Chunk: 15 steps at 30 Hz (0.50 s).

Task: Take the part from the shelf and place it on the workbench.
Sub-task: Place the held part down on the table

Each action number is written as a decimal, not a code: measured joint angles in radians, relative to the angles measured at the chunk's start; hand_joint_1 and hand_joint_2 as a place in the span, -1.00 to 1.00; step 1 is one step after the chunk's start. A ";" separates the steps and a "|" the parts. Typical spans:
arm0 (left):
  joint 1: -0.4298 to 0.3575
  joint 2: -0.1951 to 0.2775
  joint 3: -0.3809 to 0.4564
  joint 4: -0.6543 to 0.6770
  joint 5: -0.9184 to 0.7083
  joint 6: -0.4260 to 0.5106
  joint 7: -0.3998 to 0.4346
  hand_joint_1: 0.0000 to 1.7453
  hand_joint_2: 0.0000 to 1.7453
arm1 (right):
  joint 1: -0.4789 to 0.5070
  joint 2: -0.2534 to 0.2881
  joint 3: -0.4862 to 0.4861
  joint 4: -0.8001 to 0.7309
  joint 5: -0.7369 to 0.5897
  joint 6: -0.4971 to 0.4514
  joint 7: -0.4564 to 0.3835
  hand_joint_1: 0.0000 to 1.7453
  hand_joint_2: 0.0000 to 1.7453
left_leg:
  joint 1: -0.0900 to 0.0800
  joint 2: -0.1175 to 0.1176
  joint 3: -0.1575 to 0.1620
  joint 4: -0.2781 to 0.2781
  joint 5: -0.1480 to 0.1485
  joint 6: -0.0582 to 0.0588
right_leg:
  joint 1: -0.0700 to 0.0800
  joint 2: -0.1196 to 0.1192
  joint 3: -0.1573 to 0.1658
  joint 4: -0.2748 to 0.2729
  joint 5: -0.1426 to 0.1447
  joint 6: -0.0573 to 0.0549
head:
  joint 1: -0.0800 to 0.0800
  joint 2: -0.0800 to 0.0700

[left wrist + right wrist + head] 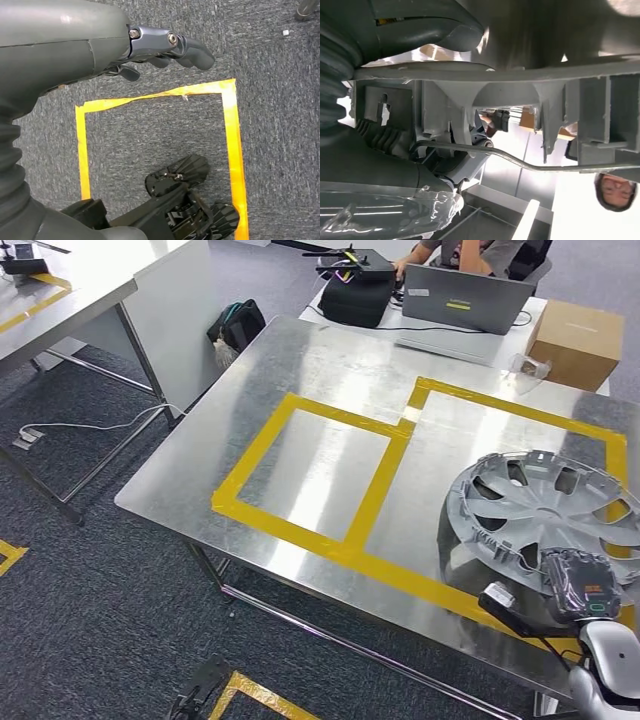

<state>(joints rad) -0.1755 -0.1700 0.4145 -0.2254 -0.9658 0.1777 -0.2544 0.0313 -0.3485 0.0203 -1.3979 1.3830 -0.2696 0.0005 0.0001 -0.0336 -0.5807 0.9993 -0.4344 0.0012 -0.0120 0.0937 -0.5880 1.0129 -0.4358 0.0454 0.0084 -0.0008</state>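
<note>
Wheel cover [540,510] hovers tilted over the bench [317,470], right hand [585,585] fingers clamped on its rim; lowering and release come next.

Grey wheel cover [540,515], yellow tape [377,485] on silver workbench [226,460]

hubcap [540,515] is held above the bench's [317,370] right side, laptop [464,298] and box [577,340] behind it, bag [235,325] on floor left.
</note>
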 joint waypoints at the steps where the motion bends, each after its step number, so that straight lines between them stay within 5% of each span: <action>1: 0.000 0.000 -0.001 0.000 -0.001 0.000 0.000 -1.00 1.00 | -0.006 -0.002 0.008 0.007 0.000 -0.001 0.000 1.00 1.00 | 0.000 0.000 0.000 0.000 0.000 0.000 | 0.000 0.000 0.000 0.000 0.000 0.000 | 0.000 0.000; 15: -0.007 -0.002 -0.023 0.000 -0.014 -0.018 -0.002 -1.00 1.00 | -0.035 -0.011 0.135 0.066 -0.041 -0.029 0.002 1.00 1.00 | 0.000 0.000 0.000 0.000 0.000 0.000 | 0.000 0.000 -0.001 0.000 0.000 0.000 | 0.000 0.000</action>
<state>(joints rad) -0.1821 -0.1721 0.3919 -0.2255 -0.9798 0.1594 -0.2564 -0.0040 -0.3598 0.1554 -1.3323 1.3417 -0.2989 0.0022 0.0004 -0.0336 -0.5810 0.9992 -0.4342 0.0010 -0.0119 0.0940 -0.5890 1.0129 -0.4357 0.0454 0.0084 -0.0008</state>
